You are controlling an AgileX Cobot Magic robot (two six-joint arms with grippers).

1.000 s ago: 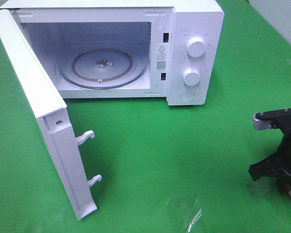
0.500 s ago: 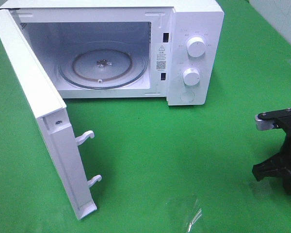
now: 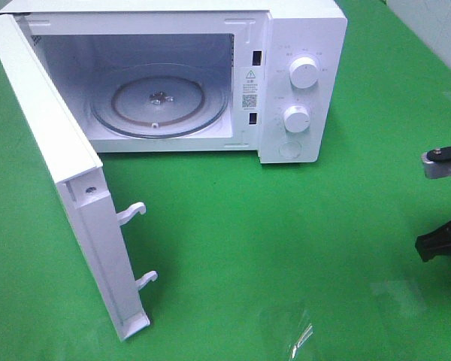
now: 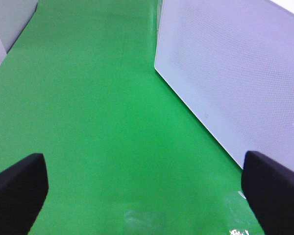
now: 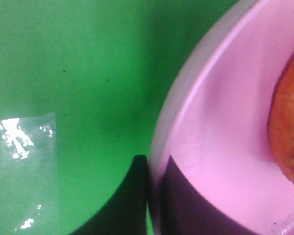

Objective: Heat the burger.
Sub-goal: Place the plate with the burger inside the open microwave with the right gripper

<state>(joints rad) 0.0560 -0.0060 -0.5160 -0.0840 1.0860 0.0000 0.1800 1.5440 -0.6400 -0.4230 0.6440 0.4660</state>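
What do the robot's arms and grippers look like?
Both grippers have plain black fingers: the left gripper shows two broad, round-cornered pads, the right gripper two narrower dark tips. The right arm is black and angular with a silver cylindrical fitting. No cables or markings show.

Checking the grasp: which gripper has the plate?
The right gripper, shut on the rim of the plate; the left gripper is open and holds nothing.

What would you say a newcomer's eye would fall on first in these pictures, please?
The white microwave oven at the back of the green cloth, its door swung wide open, showing a bare glass turntable. In the right wrist view, the right claw pinches the rim of a pink round plate carrying the golden-brown burger.
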